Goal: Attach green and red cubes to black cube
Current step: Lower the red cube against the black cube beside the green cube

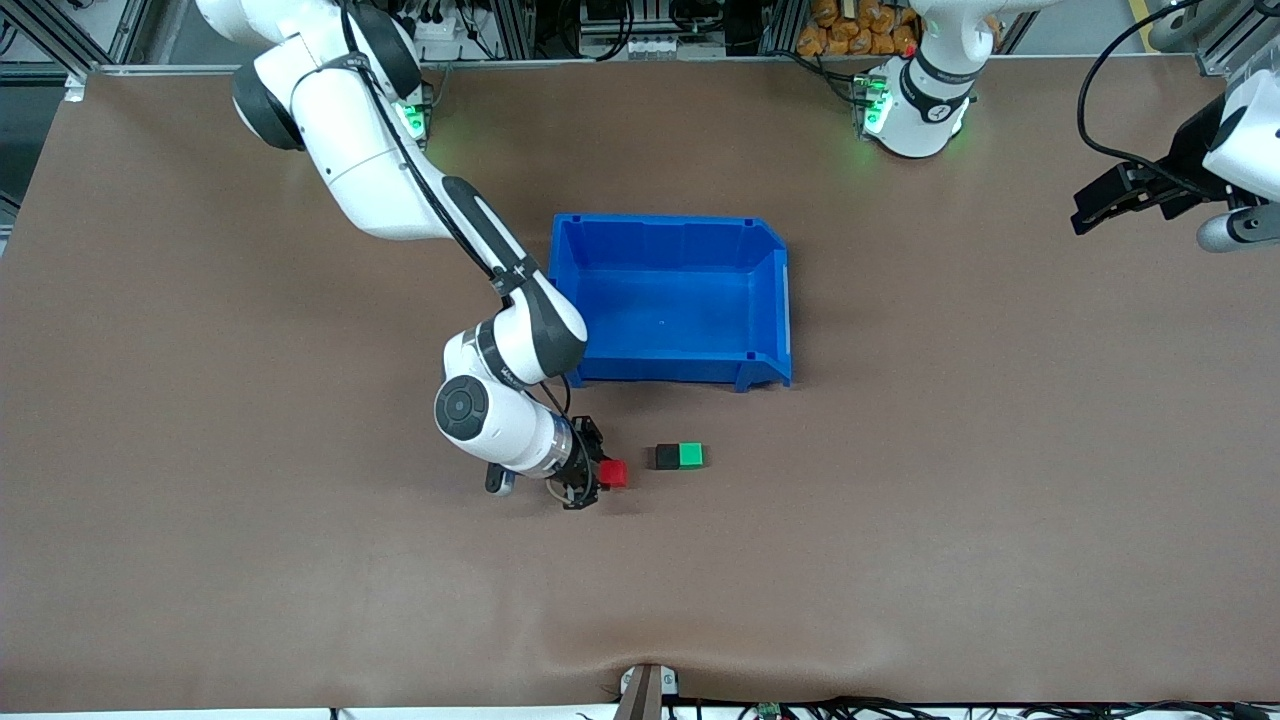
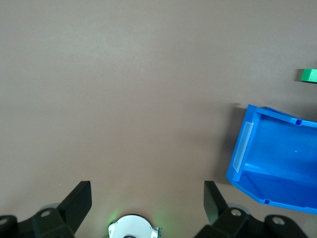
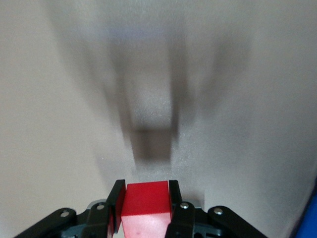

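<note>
Right gripper (image 1: 598, 474), clamped on the small bright red cube (image 1: 612, 473), hangs low beside the joined matte black cube (image 1: 667, 457) and bright green cube (image 1: 691, 456), apparently just above the brown table (image 1: 900, 520). Next: press red squarely against black's free face. Left gripper (image 2: 147, 198), jaws apart, waits at its end.

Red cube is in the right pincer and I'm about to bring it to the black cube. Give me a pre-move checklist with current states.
1. Right pincer shut on the red cube: ok.
2. Red cube sits square between the fingers in the right wrist view: ok.
3. Green cube already joined to the black cube: ok, touching side by side.
4. Black cube's face toward the red cube is free: ok.
5. Left pincer open and waiting at its end of the table: ok.
6. Blue bin out of the path: ok.
</note>
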You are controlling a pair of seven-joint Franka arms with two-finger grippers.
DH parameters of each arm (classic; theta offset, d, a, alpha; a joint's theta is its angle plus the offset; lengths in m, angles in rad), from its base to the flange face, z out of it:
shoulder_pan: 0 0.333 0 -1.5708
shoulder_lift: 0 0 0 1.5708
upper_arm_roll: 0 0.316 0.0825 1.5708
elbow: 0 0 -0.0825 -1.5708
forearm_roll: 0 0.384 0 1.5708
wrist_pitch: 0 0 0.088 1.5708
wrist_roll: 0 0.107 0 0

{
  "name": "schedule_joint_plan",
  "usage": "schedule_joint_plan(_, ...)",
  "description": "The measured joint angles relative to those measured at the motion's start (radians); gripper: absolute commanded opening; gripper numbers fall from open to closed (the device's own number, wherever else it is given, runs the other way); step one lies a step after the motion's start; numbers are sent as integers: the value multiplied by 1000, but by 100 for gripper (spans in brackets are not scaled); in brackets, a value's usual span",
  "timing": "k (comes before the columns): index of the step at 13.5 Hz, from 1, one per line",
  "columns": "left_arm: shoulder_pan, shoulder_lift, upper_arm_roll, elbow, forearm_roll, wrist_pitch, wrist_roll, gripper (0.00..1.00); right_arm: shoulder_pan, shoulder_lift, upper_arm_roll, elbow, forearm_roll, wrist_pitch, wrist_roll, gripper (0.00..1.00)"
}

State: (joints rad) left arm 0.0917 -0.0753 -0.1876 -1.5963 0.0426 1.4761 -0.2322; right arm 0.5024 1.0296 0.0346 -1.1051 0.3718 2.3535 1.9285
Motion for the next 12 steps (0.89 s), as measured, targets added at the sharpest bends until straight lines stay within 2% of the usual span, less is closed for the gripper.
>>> schedule_joint_plan(12, 0, 0, -3, 0, 0, 0, 0, 100, 25, 25, 5, 16, 0, 7, 42, 0)
